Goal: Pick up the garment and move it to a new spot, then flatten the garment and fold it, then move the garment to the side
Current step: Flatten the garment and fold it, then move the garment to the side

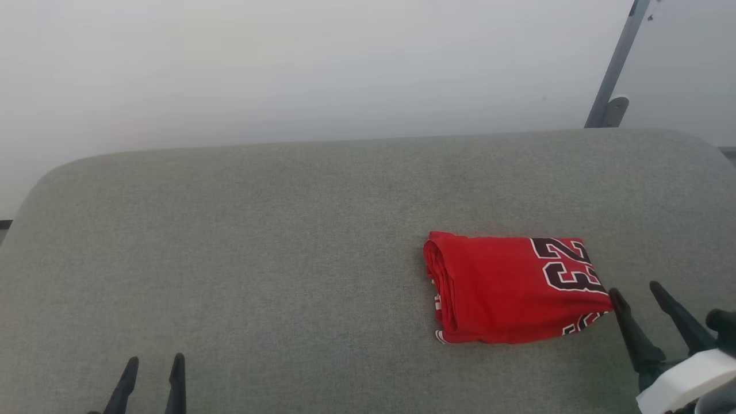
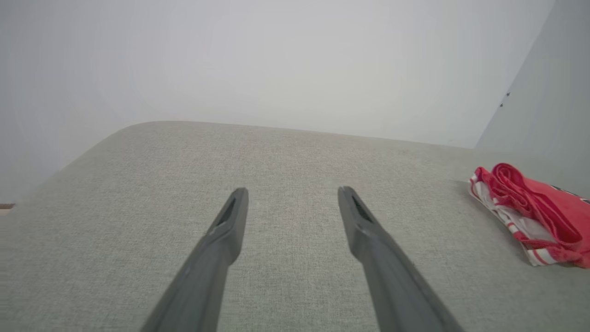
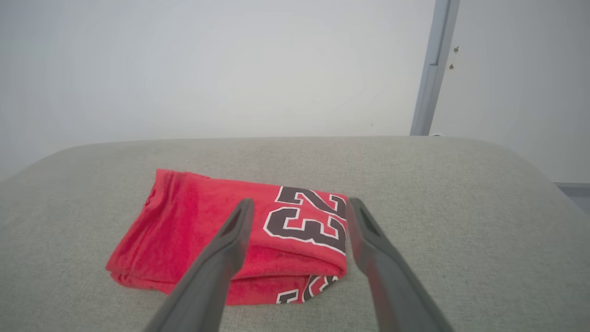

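Garment, red with black white-edged 23, lies folded; left pincer and right pincer gape empty.

The only thing one can read here is the black number 23 with a thin white edge. It is printed on the top layer of the red folded shorts of soft fabric, near their right end, and it lies turned sideways. At the fold edge below it a second black-and-white print shows only in part and cannot be read.
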You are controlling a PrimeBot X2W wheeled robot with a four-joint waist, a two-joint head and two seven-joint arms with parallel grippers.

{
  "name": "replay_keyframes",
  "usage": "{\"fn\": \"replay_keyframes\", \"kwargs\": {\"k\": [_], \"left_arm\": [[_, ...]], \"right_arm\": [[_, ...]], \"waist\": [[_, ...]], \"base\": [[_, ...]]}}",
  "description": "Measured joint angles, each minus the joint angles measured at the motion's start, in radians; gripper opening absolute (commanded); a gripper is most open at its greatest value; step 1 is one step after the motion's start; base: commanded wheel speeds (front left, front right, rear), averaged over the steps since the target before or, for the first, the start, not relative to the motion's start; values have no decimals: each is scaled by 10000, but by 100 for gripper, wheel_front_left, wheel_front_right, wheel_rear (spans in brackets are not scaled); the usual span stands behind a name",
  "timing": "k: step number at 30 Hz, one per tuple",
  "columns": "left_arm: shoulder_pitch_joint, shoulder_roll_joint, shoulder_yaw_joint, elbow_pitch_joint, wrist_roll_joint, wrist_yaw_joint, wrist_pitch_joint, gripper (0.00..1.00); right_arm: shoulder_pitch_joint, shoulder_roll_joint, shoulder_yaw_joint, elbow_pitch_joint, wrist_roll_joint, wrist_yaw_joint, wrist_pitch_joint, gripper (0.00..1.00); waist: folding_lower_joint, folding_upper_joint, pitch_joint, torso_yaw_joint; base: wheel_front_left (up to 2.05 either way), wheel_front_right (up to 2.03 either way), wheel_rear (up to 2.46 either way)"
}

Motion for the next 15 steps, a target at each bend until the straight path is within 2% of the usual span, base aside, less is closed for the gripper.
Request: {"fn": "replay_keyframes", "kwargs": {"k": [15], "left_arm": [[34,-130,-82,-96,159,0,0,100]], "right_arm": [[633,614,-1060,-1252,-700,0,934,100]], "waist": [[0,0,-46,20]], "base": [[0,0,0]]}}
